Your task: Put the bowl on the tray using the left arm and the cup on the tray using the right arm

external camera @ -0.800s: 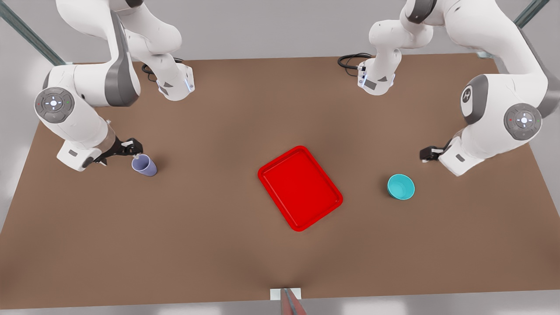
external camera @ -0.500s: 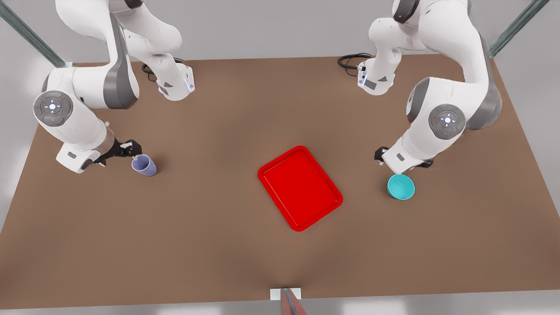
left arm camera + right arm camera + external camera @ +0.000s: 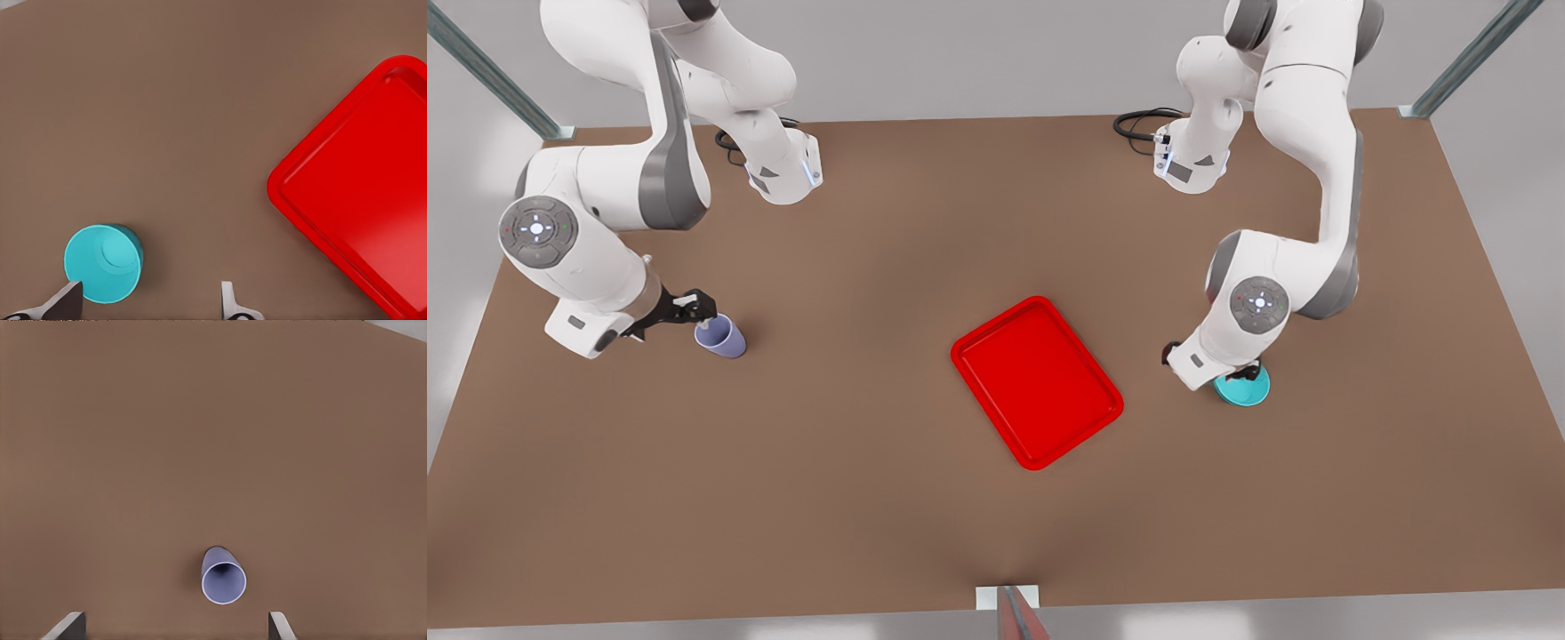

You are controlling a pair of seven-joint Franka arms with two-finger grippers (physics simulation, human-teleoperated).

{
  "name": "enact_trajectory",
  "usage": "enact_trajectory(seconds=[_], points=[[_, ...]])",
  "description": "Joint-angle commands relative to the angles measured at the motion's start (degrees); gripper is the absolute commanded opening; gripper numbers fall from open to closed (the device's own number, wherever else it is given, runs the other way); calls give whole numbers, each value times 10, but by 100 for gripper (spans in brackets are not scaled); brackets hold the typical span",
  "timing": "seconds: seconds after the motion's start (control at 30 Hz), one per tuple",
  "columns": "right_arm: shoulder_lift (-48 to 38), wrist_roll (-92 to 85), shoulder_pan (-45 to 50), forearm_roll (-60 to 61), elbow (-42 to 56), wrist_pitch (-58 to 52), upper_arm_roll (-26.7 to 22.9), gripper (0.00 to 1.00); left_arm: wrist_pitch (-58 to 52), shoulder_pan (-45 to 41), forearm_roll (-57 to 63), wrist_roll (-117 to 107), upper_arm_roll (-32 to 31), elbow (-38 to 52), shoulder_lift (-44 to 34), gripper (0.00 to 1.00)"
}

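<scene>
The teal bowl (image 3: 1250,389) sits on the table at the front view's right, partly covered by my left arm's hand. My left gripper (image 3: 1240,372) hovers over it, open; in the left wrist view the bowl (image 3: 103,263) lies close to one fingertip (image 3: 67,298) of the left gripper (image 3: 147,303). The lavender cup (image 3: 723,339) stands upright at the front view's left. My right gripper (image 3: 699,311) is open just beside and above its rim. The right wrist view has the cup (image 3: 223,577) ahead of the right gripper (image 3: 175,625). The red tray (image 3: 1037,381) lies mid-table, with nothing on it.
Both arm bases (image 3: 783,173) (image 3: 1190,164) stand at the far side of the brown table (image 3: 871,427), with black cables beside them. A corner of the tray (image 3: 353,193) lies well away from the bowl in the left wrist view. Open tabletop surrounds the tray.
My left arm has swung in from the front view's right edge and come down over the bowl. My right gripper has stayed by the cup, shifting only slightly.
</scene>
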Motion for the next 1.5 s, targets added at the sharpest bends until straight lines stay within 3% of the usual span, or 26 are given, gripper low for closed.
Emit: enact_trajectory(seconds=[0.0, 0.13, 0.3, 0.47, 0.67, 1.47], points=[[0, 0, 0, 0, 0, 0, 0, 100, 8, 1, 1, 0, 0, -4, 1, 100], [0, 0, -2, 1, 0, 0, 0, 100, 85, 15, 2, -1, 0, -69, 10, 100], [0, 0, -2, 1, -1, 0, 0, 100, 74, 74, -21, 4, -3, -92, 2, 100], [3, 0, -2, 1, -1, 0, 0, 100, 68, 69, -24, 4, -2, -111, 9, 100], [3, 0, -2, 1, -1, 0, 0, 100, 133, 76, -7, 11, 3, -110, 35, 100], [4, 0, -8, 4, -4, 6, 0, 100, 148, 101, -10, 17, 6, -126, 122, 99]])
